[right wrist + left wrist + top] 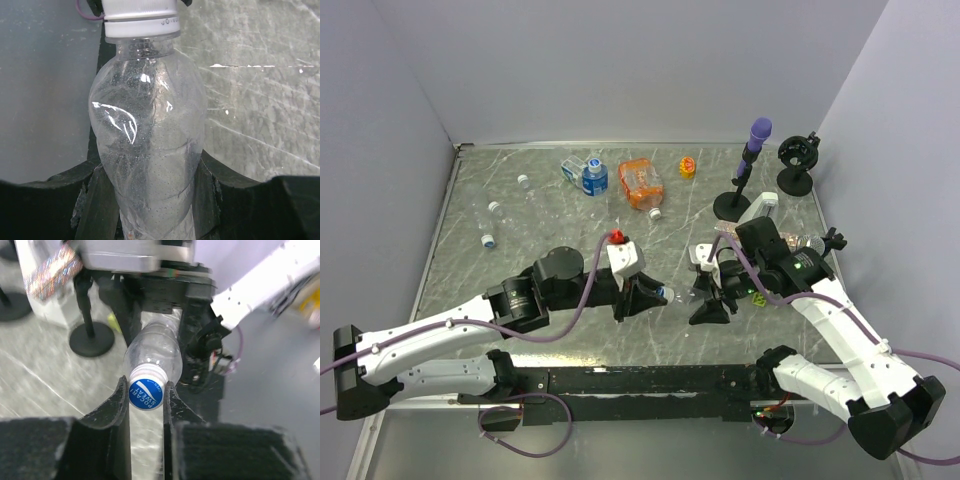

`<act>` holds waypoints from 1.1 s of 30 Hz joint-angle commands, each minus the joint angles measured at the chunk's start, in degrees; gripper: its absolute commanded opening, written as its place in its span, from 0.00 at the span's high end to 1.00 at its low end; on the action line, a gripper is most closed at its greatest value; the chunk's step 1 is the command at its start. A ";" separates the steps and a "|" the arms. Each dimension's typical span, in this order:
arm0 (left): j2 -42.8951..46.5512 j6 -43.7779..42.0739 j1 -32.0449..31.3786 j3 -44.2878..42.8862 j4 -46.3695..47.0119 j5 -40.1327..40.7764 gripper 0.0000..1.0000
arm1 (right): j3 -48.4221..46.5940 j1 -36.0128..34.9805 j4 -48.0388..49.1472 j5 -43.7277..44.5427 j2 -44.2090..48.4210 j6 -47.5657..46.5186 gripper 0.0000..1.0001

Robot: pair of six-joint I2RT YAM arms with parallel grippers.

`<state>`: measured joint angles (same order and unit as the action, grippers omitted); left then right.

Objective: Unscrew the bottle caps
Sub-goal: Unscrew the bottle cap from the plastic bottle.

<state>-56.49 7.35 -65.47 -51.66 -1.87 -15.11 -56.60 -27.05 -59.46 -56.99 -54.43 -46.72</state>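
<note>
The grey marbled surface (pixel 550 225) is carrying everything, and the two arms are meeting over its near middle. The right hand (pixel 150 190) is clamping the body of a clear bottle (pixel 147 140), its fingers pressing in on both flanks, with the neck pointing away from its palm toward the other arm. The left hand (pixel 146 390) is closing narrowly on the blue-topped cap (pixel 146 393) of that bottle, one finger on each side of the rim. So the task's thing is sitting right between the left fingertips, at the far end of what the right hand is gripping.

From the right wrist view the cap is sitting fully down on the neck ring with no gap showing. I judge that the twist on this one is only starting, or at most barely under way.

Well beyond the left hand's knuckles, toward the far side, a blue-labelled bottle (pixel 594 178) and an orange bottle (pixel 642 183) are lying. Several small clear bottles (pixel 495 210) are lying out past its outer side. They are too small here to be sure, but each seems to be wearing its top. Most of the job therefore looks to be waiting.
</note>
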 commanded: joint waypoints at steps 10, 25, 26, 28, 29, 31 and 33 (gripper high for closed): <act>-2.13 60.65 -0.53 -3.45 -11.40 13.53 0.99 | 0.17 0.07 3.48 3.11 0.21 0.49 0.76; -3.99 58.48 -0.97 -7.94 -14.31 14.94 0.42 | -0.53 0.33 2.86 2.85 -1.38 0.49 0.76; -3.20 57.34 -0.97 -7.76 -13.96 14.94 0.28 | -0.62 0.42 2.77 2.68 -1.38 0.40 0.76; -1.27 54.00 -0.97 -6.88 -13.08 14.94 0.13 | -0.71 0.50 2.51 2.50 -1.29 0.14 0.76; -0.04 51.73 -0.89 -6.35 -12.20 14.85 0.08 | -0.71 0.59 2.33 2.33 -1.11 -0.04 0.76; 3.21 46.19 -0.97 -4.69 -10.53 14.33 0.01 | -0.79 0.59 2.16 2.15 -0.76 -0.13 0.76; 6.99 39.09 -0.97 -1.97 -8.25 12.49 0.03 | -0.88 0.68 1.72 1.97 -0.50 -0.48 0.76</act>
<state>-56.51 58.67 -66.11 -56.64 -16.49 0.34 -56.10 -26.74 -58.78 -53.01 -55.75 -45.30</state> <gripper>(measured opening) 0.983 0.547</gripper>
